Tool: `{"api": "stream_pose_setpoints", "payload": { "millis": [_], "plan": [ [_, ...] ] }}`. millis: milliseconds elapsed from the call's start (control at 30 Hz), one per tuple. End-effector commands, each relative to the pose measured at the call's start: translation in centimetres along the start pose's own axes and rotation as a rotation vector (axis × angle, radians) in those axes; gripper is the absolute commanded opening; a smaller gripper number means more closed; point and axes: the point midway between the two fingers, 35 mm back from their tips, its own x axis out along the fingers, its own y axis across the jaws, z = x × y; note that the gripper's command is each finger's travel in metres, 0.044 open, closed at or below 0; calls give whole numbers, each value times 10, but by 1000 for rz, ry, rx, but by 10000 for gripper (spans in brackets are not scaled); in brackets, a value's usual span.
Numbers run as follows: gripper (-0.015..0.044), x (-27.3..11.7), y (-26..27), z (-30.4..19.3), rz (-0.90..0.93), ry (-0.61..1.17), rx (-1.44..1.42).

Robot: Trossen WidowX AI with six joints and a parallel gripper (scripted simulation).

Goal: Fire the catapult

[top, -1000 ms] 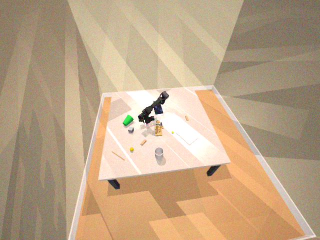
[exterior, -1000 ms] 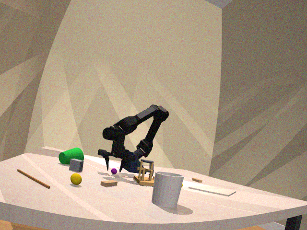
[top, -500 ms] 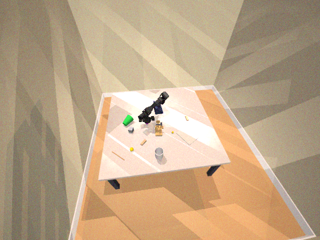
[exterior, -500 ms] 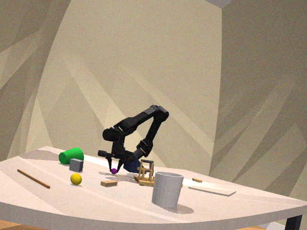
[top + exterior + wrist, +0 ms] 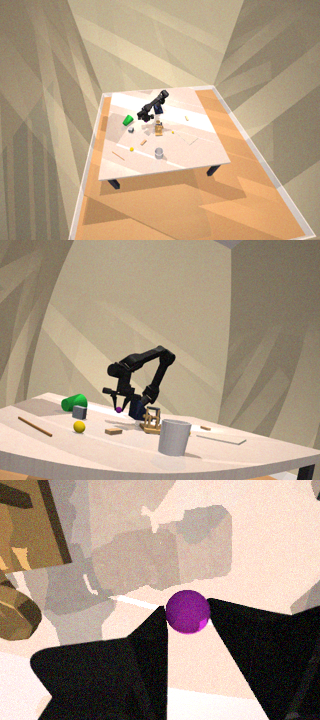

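The purple ball [image 5: 118, 409] [image 5: 187, 612] is pinched between the fingertips of my gripper [image 5: 118, 409] [image 5: 185, 607], which is shut on it and holds it a little above the table. The wooden catapult [image 5: 158, 130] [image 5: 152, 430] [image 5: 47, 542] stands beside the gripper, to its right in the top and exterior views. The round cup of its arm [image 5: 17, 612] shows at the left edge of the wrist view. The white mug [image 5: 158, 153] [image 5: 173, 438] looks light grey and stands upright near the table's front edge, hiding part of the catapult's base in the exterior view.
A green cup [image 5: 127, 120] [image 5: 74, 402] lies on its side behind a grey block [image 5: 131, 129] [image 5: 79, 412]. A yellow ball [image 5: 131, 149] [image 5: 79, 426], a wooden block [image 5: 143, 142] [image 5: 113, 431] and a stick [image 5: 118, 155] lie front left. A smaller yellow ball [image 5: 172, 132] and a flat panel [image 5: 222, 439] lie right.
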Motion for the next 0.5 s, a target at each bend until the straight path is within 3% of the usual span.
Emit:
{"api": "stream_pose_setpoints", "payload": {
  "millis": [0,233,467],
  "plan": [
    [0,-33,-3,2,-3,-4,-8],
    [0,-77,0,-4,15,6,-15],
    [0,-81,1,-5,18,9,-16]
  ]
}}
